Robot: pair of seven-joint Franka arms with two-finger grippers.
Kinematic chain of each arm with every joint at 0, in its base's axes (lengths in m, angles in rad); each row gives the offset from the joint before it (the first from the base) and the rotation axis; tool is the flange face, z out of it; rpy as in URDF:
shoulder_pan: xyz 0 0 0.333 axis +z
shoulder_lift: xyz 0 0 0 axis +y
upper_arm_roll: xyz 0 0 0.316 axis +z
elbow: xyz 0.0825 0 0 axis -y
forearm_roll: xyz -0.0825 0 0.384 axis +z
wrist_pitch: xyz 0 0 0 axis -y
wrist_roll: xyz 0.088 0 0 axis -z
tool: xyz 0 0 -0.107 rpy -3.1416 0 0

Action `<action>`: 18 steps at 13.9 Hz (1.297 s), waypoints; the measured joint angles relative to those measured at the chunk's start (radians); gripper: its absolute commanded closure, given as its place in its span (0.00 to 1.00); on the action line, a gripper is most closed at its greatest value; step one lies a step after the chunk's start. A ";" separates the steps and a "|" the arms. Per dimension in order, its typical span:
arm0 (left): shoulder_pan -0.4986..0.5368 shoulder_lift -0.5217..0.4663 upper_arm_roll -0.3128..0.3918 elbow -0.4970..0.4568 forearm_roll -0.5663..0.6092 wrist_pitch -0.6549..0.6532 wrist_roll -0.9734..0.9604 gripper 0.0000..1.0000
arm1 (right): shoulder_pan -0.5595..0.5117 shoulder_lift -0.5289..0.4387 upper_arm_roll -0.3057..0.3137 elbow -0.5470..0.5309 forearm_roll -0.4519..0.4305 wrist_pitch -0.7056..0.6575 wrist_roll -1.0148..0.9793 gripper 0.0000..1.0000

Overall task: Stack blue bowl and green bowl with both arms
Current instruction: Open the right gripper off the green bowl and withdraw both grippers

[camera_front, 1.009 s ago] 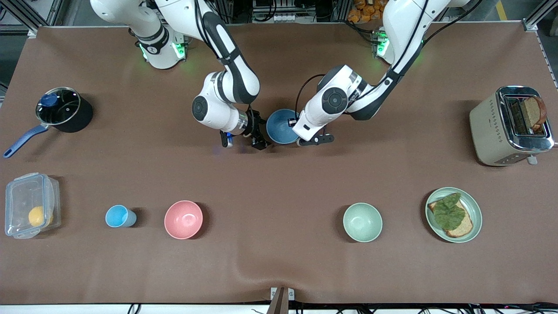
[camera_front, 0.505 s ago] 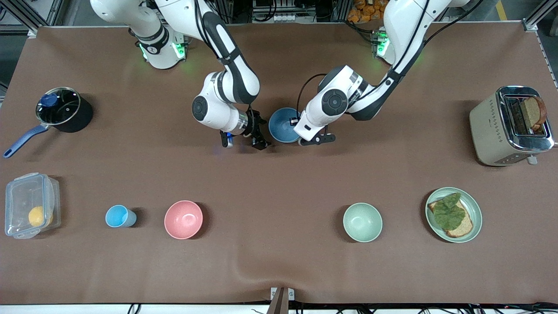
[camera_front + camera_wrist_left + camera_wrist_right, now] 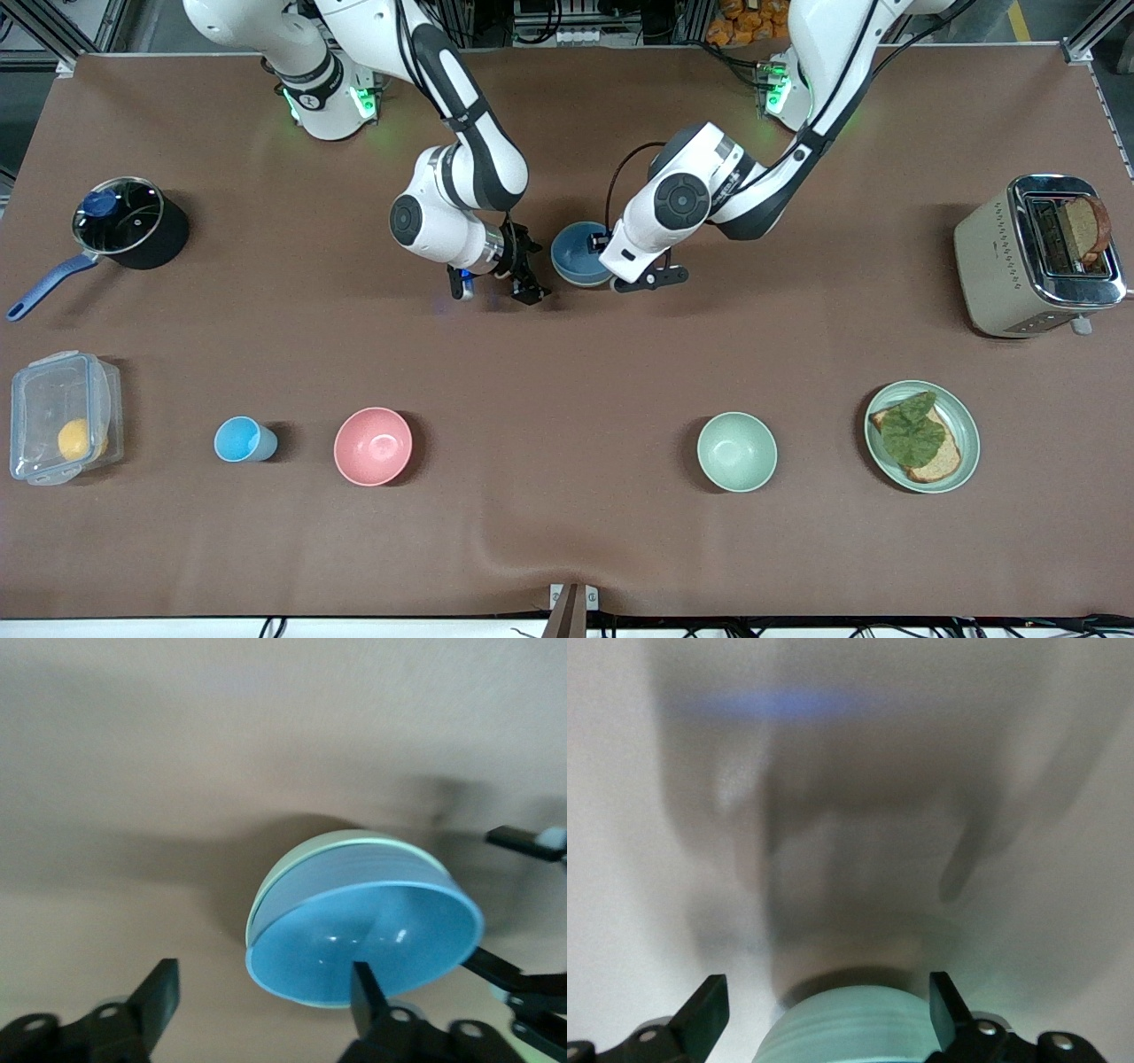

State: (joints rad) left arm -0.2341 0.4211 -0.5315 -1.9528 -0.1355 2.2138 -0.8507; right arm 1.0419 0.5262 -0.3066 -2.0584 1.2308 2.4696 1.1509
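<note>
A big brown tabletop (image 3: 567, 532) fills the room, with metal frames and cables along the edge where the two robot arms stand.

Near the middle of it, close to the arms' bases, the blue bowl (image 3: 578, 253) sits inside the green bowl (image 3: 306, 864). Only a thin green rim shows around the blue one in the left wrist view.

The left gripper (image 3: 262, 994) is right at the blue bowl. Its jaws are wide apart, and one finger (image 3: 367, 988) is over the inside of the bowl while the other is outside. They are not squeezing it.

The right gripper (image 3: 498, 283) is just beside the bowls, toward the right arm's end of the tabletop. Its jaws are also wide apart and hold nothing. The green bowl's side shows between them in the right wrist view.

Nearer the front camera sit a pink bowl (image 3: 373, 446) and a pale mint bowl (image 3: 736, 451).
</note>
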 measured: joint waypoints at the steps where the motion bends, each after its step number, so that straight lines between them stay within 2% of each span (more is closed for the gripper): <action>1: 0.015 -0.020 0.004 0.026 0.009 -0.030 0.000 0.00 | 0.000 0.000 -0.001 0.001 0.000 0.000 -0.005 0.00; 4: 0.119 -0.065 0.016 0.107 0.161 -0.088 -0.003 0.00 | -0.004 -0.001 -0.014 0.001 -0.008 -0.020 -0.041 0.00; 7: 0.272 -0.072 0.019 0.175 0.261 -0.142 0.042 0.00 | -0.014 -0.005 -0.070 0.002 -0.111 -0.077 -0.053 0.00; 9: 0.345 -0.086 0.020 0.223 0.267 -0.224 0.118 0.00 | -0.017 -0.009 -0.146 0.014 -0.167 -0.181 -0.064 0.00; 13: 0.437 -0.140 0.020 0.283 0.270 -0.283 0.209 0.00 | -0.031 -0.023 -0.294 0.041 -0.243 -0.372 -0.127 0.00; 15: 0.466 -0.149 0.020 0.315 0.270 -0.307 0.236 0.00 | -0.055 -0.025 -0.323 0.044 -0.260 -0.419 -0.175 0.00; 18: 0.468 -0.153 0.018 0.378 0.270 -0.386 0.270 0.00 | -0.142 -0.025 -0.323 0.048 -0.328 -0.480 -0.237 0.00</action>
State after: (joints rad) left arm 0.2339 0.2685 -0.5133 -1.5745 0.1349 1.8277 -0.5803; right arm 0.9001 0.5009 -0.6295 -2.0101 0.9026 1.9900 0.9135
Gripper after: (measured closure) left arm 0.000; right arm 0.000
